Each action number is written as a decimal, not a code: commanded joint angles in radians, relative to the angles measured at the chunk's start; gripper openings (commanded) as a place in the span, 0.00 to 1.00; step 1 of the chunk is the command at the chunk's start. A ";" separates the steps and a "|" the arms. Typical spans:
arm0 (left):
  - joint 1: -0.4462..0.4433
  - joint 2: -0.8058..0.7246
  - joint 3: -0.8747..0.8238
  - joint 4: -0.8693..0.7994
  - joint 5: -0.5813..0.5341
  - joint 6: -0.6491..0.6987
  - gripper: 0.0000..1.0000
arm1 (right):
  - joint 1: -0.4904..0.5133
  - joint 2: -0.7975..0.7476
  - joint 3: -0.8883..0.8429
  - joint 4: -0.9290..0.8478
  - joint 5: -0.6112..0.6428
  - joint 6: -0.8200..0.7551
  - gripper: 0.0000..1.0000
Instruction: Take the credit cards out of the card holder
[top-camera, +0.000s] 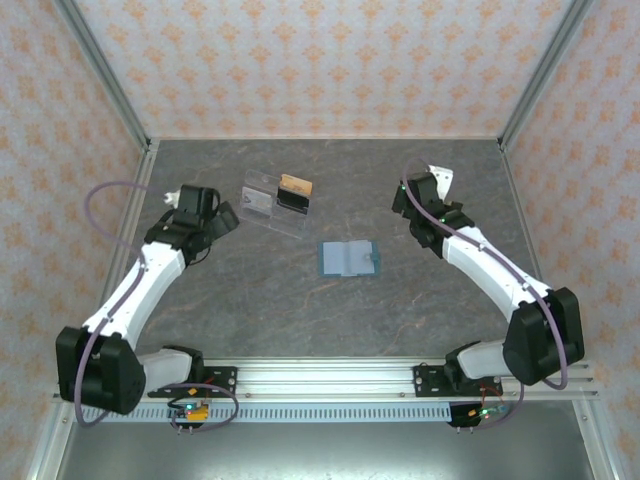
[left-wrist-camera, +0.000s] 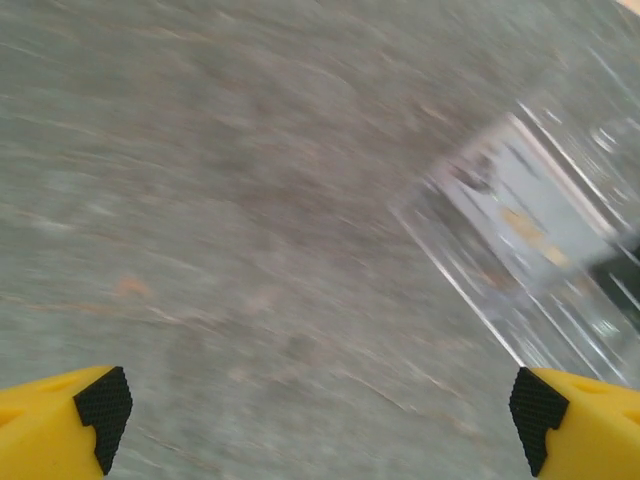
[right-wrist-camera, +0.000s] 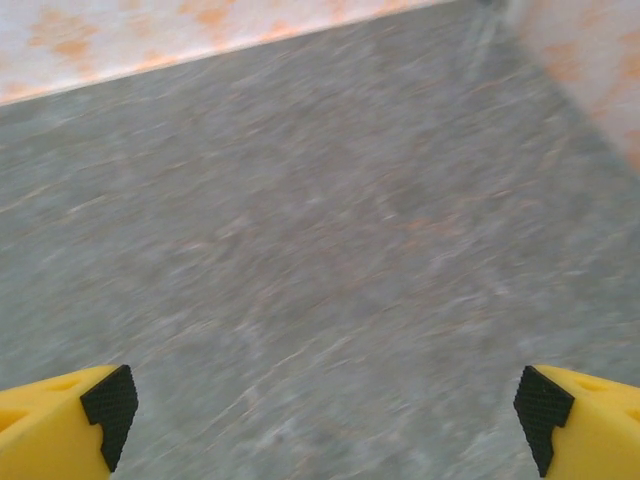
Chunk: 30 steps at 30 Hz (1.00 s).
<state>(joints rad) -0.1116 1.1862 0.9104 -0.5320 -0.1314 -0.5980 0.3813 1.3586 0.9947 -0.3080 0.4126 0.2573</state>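
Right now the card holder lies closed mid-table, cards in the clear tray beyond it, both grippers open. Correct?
No: the card holder lies open, not closed; the top external view shows its two inner panels spread flat. The rest stands: credit cards in the clear tray beyond it, left gripper and right gripper open.

Mid-table card holder, tray behind-left of it, cards in tray

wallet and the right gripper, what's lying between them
Nothing; the top view shows bare grey table between the wallet and the open right gripper.
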 joint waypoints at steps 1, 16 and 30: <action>0.047 -0.029 -0.077 0.108 -0.251 0.018 1.00 | -0.044 0.014 -0.069 0.140 0.219 -0.050 1.00; 0.113 0.126 -0.268 0.626 -0.374 0.299 1.00 | -0.189 0.123 -0.300 0.551 0.172 -0.195 1.00; 0.119 0.178 -0.506 1.195 -0.051 0.502 1.00 | -0.254 0.096 -0.602 1.092 -0.164 -0.344 0.99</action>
<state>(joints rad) 0.0021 1.3560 0.4129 0.5060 -0.2501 -0.1478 0.1440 1.4670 0.4015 0.6262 0.3359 -0.0692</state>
